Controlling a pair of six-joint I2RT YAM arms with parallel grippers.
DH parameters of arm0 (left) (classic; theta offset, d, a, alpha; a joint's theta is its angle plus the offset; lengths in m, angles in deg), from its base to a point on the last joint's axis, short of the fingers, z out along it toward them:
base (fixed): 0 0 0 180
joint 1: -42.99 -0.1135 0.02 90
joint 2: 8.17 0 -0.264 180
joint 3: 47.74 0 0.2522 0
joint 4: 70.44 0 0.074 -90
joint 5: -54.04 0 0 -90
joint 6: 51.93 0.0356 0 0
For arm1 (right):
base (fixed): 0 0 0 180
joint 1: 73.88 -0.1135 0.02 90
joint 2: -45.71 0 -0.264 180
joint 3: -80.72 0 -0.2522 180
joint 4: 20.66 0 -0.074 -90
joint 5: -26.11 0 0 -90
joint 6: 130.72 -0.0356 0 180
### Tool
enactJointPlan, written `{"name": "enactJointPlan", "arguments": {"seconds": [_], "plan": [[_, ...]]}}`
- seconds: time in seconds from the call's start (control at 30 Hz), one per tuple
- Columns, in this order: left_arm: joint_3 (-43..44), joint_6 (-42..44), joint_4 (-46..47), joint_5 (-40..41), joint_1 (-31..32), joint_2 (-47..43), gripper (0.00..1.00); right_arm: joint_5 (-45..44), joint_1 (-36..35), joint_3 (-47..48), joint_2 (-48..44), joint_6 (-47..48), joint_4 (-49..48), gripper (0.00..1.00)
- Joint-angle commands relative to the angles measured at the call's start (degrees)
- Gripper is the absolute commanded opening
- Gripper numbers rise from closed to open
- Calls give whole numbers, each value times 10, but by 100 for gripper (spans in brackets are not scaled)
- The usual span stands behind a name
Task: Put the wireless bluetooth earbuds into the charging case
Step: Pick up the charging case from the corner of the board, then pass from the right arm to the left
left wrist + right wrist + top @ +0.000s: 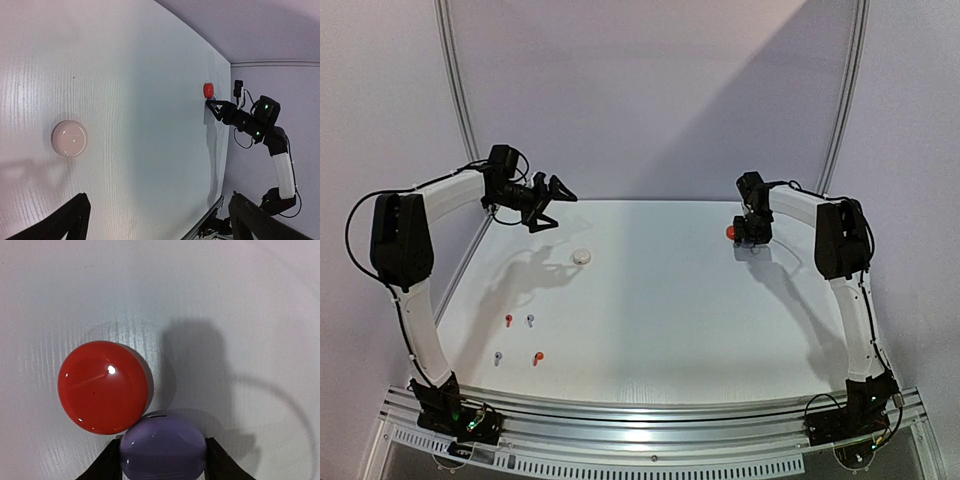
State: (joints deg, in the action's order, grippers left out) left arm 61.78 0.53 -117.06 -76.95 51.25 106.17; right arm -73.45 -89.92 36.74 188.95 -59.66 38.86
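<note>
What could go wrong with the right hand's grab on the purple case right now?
The purple case in the right hand touches the red case; lifting may drag or knock it. The fingers pinch a rounded, glossy shell, so it could slip out.

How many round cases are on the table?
3: a white case alone at mid-left, a red case at far right, and a purple case beside it between the fingers of the right hand.
</note>
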Motion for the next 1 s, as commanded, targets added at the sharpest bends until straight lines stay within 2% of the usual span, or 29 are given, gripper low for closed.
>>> {"name": "enactJointPlan", "arguments": {"seconds": [0.0,0.1,0.2,0.37,0.53,0.63,0.77,0.97], "plan": [[18,8,10,-8,1,4,98,4,4,0,27,11,-1,48],[26,18,6,-8,1,1,97,-11,4,-14,17,17,-11,39],[32,28,7,-9,1,-3,96,-23,4,-50,-8,25,-36,36],[51,55,6,-16,3,-7,94,-31,-4,-173,-99,41,-120,32],[93,127,-9,-31,12,-15,91,-91,-66,-352,-274,96,-300,29],[143,209,-22,-56,28,-24,89,-109,-130,-416,-378,155,-390,27],[193,304,-20,-109,59,-50,89,-123,-222,-418,-440,206,-444,24],[201,296,-15,-187,111,-72,89,-136,-340,-365,-446,275,-500,23]]}}
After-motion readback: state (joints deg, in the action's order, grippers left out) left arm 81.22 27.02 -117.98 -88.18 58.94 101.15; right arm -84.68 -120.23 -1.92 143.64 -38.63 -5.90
